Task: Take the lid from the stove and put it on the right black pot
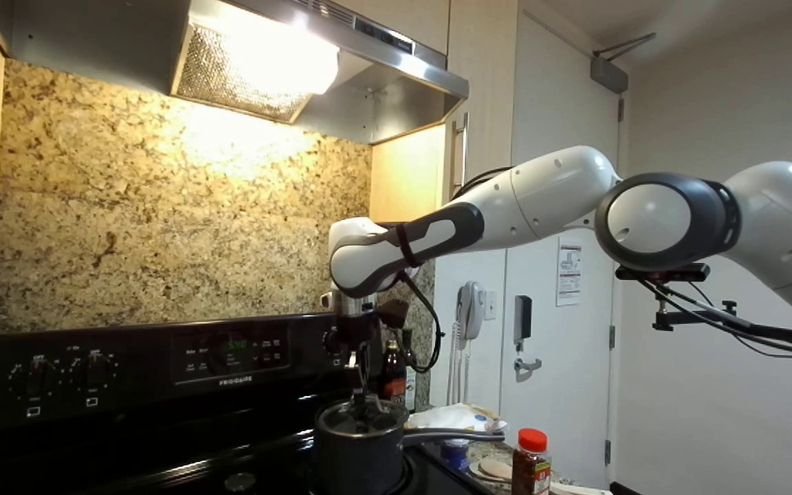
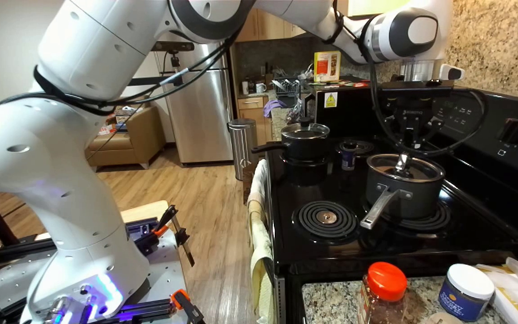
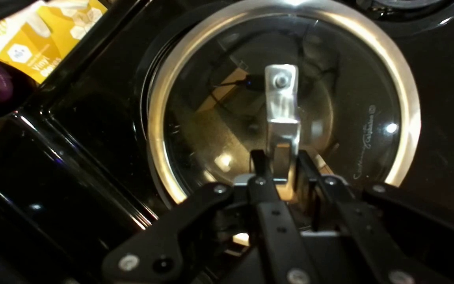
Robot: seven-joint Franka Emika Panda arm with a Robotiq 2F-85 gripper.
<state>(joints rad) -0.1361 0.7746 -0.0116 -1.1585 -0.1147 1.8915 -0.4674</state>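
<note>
A glass lid [image 3: 219, 102] with a metal rim and a metal loop handle [image 3: 281, 104] sits on a dark pot [image 2: 405, 198] on a back burner. The lid also shows in both exterior views, on top of the pot [image 1: 358, 457]. It looks level on the pot's rim. My gripper [image 3: 280, 156] points down over the lid, its two fingers close against both sides of the handle, shut on it. The gripper also shows in both exterior views [image 1: 366, 402] [image 2: 412, 144]. The pot's long handle [image 2: 380, 209] points away from the stove's back panel.
Another black pot [image 2: 306, 147] with its own lid stands farther along the stove. A small blue bottle [image 2: 348, 158] is near it. A red-capped jar [image 2: 382, 292] and a white-lidded jar [image 2: 465, 292] stand on the counter. Bottles [image 1: 394, 371] stand behind. A range hood [image 1: 403, 82] hangs above.
</note>
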